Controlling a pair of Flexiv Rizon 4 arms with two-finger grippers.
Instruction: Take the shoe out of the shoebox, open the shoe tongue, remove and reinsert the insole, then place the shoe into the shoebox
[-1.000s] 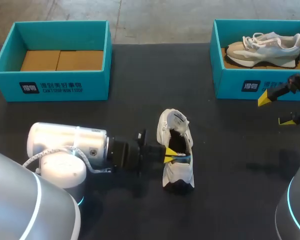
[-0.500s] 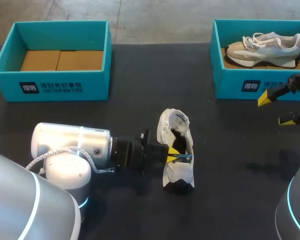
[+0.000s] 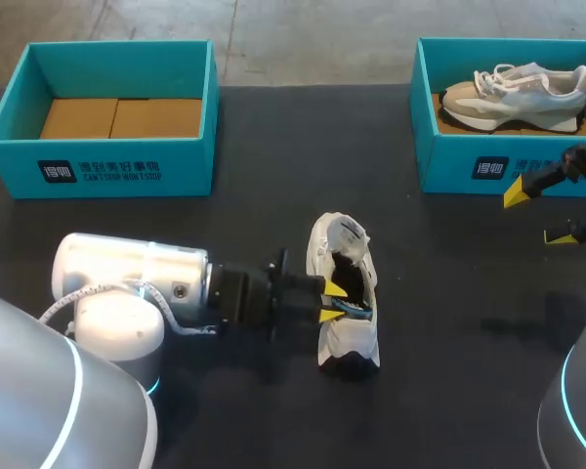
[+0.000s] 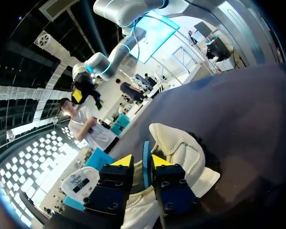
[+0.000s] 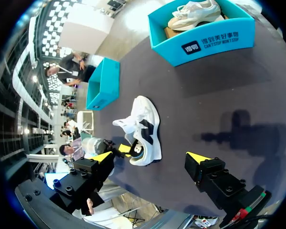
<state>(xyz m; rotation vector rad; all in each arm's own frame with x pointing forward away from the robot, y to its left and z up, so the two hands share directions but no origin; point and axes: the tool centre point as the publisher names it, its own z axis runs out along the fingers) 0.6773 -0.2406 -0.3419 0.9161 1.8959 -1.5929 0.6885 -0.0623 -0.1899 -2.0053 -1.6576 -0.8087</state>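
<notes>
At mid-table, the white shoe [image 3: 350, 342] lies out of its box on the black table [image 3: 273, 147], opening turned up and tongue folded back. The left gripper [image 3: 333, 302] reaches into that opening from the side. The left wrist view shows its yellow tips pressed close together on a thin blue edge, which I take to be the insole [image 4: 146, 164].

The right gripper [image 3: 539, 217] hangs well apart from the shoe, just in front of the right-hand shoebox [image 3: 469, 161] that holds a beige sneaker [image 3: 513, 98]. Its jaws are spread wide and hold nothing. The empty teal shoebox [image 3: 107, 166] stands at the far left.

The main risk, as I judge it, is that nothing pins the shoe down. If the insole sticks inside, pulling on it may drag or tip the whole shoe instead of freeing it. The pinch is also narrow and sits on the insole's rim, so the insole could slip out or curl. The tongue may flop back over the opening and block reinsertion.
</notes>
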